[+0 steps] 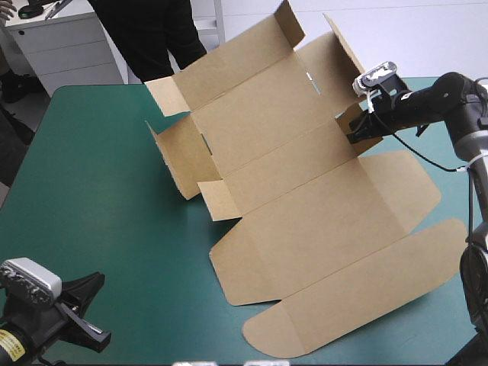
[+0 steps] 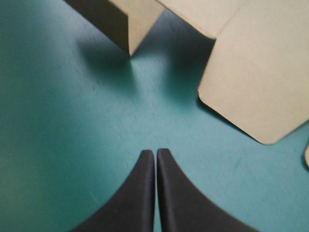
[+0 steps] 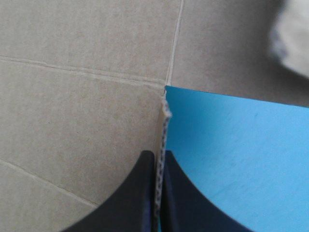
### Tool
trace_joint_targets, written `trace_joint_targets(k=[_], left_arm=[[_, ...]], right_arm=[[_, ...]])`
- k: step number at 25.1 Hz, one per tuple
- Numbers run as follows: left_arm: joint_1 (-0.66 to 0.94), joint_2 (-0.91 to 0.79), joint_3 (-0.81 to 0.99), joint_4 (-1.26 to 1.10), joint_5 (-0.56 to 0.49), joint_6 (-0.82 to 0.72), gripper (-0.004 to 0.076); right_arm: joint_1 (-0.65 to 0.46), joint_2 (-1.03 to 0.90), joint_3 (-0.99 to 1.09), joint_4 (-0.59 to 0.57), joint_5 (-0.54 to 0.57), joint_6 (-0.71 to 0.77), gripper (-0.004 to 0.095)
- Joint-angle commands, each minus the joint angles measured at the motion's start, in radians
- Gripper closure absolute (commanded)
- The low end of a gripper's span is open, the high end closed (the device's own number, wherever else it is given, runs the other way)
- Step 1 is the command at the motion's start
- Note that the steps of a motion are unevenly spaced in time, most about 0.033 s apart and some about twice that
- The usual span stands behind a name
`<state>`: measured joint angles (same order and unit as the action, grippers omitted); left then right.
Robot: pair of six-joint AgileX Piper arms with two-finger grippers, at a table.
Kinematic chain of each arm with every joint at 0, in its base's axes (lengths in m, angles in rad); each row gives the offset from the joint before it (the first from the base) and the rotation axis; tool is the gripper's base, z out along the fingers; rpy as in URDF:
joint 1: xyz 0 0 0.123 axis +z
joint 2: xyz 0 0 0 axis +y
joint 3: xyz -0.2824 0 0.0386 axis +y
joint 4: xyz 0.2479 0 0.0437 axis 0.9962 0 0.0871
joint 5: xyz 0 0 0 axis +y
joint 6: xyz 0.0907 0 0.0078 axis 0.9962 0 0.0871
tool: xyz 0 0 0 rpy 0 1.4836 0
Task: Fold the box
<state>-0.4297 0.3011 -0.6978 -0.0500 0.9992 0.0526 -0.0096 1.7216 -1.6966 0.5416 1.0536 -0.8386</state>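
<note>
My right gripper, arm reaching in from the tabletop's right edge, pinched a flap of the brown box, its far half raised mid-table; my left gripper hung closed, empty, over the near-left corner.

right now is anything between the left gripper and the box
Nothing visible: only bare teal-green cover lies between the shut left gripper and the box ahead of it. The right gripper is shut on the box's edge.
</note>
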Motion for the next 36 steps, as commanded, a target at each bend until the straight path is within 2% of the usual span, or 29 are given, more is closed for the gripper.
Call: trace_joint_targets(k=[1, 4, 6, 8, 11, 15, 17, 27, 31, 36], left_arm=[[-0.003, 0.011, -0.077, -0.003, -0.143, 0.001, 0.0731], [-0.003, 0.011, -0.077, -0.007, -0.138, 0.003, 0.0731], [-0.003, 0.011, -0.077, -0.021, -0.134, 0.003, 0.0731], [-0.003, 0.011, -0.077, -0.021, -0.134, 0.003, 0.0731], [-0.003, 0.011, -0.077, -0.025, -0.134, 0.003, 0.0731], [-0.003, 0.011, -0.077, -0.027, -0.134, 0.001, 0.0731], [-0.003, 0.011, -0.077, -0.028, -0.134, 0.001, 0.0731], [-0.003, 0.011, -0.077, -0.029, -0.127, 0.001, 0.0731], [-0.003, 0.011, -0.077, -0.027, -0.107, 0.001, 0.0731], [-0.003, 0.011, -0.077, -0.030, -0.092, 0.001, 0.0731]], right_arm=[[0.029, -0.044, -0.112, 0.030, -0.037, -0.226, 0.0927], [0.094, -0.044, -0.135, 0.030, -0.044, -0.376, 0.0927], [0.190, -0.042, -0.135, 0.007, -0.063, -0.518, 0.0928], [0.241, -0.040, -0.135, -0.019, -0.081, -0.562, 0.0928], [0.349, -0.022, -0.135, -0.168, -0.132, -0.601, 0.0928], [0.430, 0.042, -0.135, -0.322, -0.118, -0.601, 0.0928], [0.435, 0.061, -0.135, -0.336, -0.105, -0.601, 0.0928], [0.435, 0.098, -0.135, -0.325, -0.101, -0.486, 0.0928], [0.435, 0.118, -0.135, -0.279, -0.103, -0.401, 0.0928], [0.435, 0.130, -0.135, -0.234, -0.105, -0.399, 0.0928]])
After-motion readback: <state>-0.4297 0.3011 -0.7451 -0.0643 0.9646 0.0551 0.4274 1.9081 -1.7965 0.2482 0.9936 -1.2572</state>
